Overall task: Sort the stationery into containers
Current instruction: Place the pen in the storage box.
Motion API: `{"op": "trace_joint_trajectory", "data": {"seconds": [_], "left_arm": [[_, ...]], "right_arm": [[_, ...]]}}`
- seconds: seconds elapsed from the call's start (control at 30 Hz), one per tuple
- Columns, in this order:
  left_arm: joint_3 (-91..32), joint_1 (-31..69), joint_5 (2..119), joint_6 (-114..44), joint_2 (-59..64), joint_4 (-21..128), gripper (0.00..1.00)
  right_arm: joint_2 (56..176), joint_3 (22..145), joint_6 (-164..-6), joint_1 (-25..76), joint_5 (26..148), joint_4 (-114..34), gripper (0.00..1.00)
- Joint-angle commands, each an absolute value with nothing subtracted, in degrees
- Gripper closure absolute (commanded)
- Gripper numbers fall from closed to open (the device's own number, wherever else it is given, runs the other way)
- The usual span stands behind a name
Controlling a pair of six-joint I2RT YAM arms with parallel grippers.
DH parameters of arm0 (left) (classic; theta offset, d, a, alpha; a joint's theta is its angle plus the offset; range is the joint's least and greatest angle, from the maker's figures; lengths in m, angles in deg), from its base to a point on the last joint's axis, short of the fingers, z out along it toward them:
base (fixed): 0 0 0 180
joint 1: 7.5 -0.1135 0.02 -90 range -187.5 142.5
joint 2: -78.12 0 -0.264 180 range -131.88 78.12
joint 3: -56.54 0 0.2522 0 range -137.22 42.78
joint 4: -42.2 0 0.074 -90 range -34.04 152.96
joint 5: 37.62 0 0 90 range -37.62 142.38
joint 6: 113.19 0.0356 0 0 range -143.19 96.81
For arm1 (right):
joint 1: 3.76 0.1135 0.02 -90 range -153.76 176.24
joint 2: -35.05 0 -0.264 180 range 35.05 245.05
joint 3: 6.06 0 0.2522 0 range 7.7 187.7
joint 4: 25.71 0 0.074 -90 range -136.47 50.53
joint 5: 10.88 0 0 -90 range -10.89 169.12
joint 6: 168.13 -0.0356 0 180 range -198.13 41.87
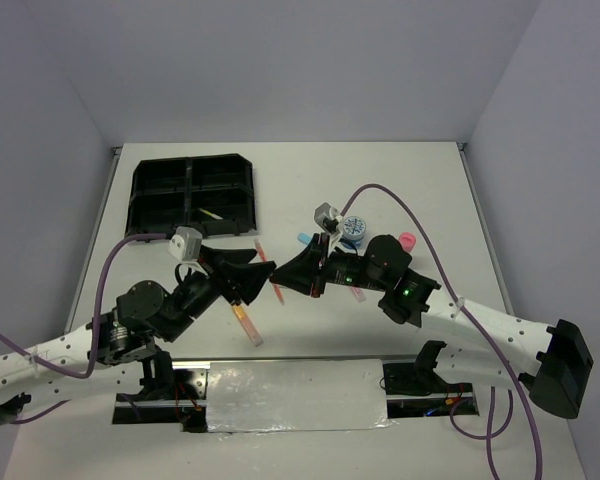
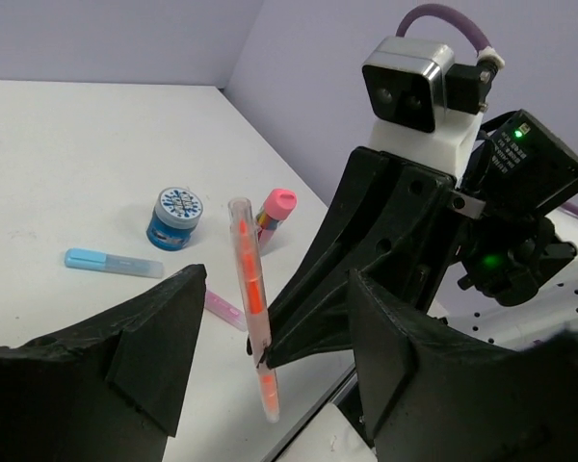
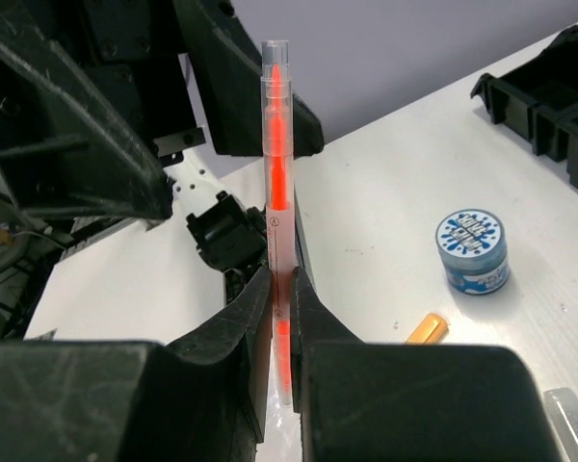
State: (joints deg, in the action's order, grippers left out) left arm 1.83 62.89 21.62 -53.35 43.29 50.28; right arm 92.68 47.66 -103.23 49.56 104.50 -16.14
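My right gripper (image 3: 280, 298) is shut on an orange marker (image 3: 275, 192) and holds it upright above the table; the marker also shows in the left wrist view (image 2: 250, 289) and the top view (image 1: 277, 293). My left gripper (image 2: 275, 327) is open, its fingers on either side of that marker without touching it. The grippers face each other at mid-table, left (image 1: 252, 280) and right (image 1: 286, 283). A blue tub (image 2: 178, 217), a pink-capped bottle (image 2: 275, 210), a blue marker (image 2: 111, 262) and a purple marker (image 2: 222, 310) lie behind. The black tray (image 1: 192, 192) is far left.
A yellow pen (image 1: 212, 214) lies in the tray. Another orange pen (image 1: 246, 322) lies on the table under my left gripper. The blue tub (image 3: 472, 250) and an orange-yellow item (image 3: 427, 329) show in the right wrist view.
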Motion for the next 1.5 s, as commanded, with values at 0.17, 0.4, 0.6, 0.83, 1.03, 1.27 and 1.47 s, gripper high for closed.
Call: {"op": "trace_joint_trajectory", "data": {"seconds": [0.17,0.4,0.6,0.83,1.03,1.27,1.47], "left_arm": [[0.4,62.9,21.4,-53.2,42.2,48.1,0.28],[1.6,63.0,21.8,-54.0,41.8,47.7,0.52],[0.2,62.9,22.3,-53.9,40.2,48.7,0.92],[-5.3,60.1,6.1,-59.0,32.8,58.1,1.00],[-14.1,24.8,21.5,-74.0,18.5,67.5,1.00],[-18.2,13.2,25.0,-85.1,3.4,57.3,1.00],[-16.4,11.7,19.3,-89.8,-5.5,46.4,1.00]], "right_arm": [[91.4,48.0,-103.2,50.6,105.3,-12.0,1.00],[91.2,48.9,-103.0,50.6,105.4,-12.2,1.00],[92.1,48.7,-102.9,50.6,104.6,-11.8,1.00],[87.6,46.6,-101.4,48.9,99.1,-17.2,0.00],[76.1,42.2,-98.5,47.7,88.8,-27.0,0.00],[67.9,41.1,-95.9,47.4,87.6,-33.8,0.00],[66.4,38.6,-96.8,47.3,90.1,-33.6,0.00]]}}
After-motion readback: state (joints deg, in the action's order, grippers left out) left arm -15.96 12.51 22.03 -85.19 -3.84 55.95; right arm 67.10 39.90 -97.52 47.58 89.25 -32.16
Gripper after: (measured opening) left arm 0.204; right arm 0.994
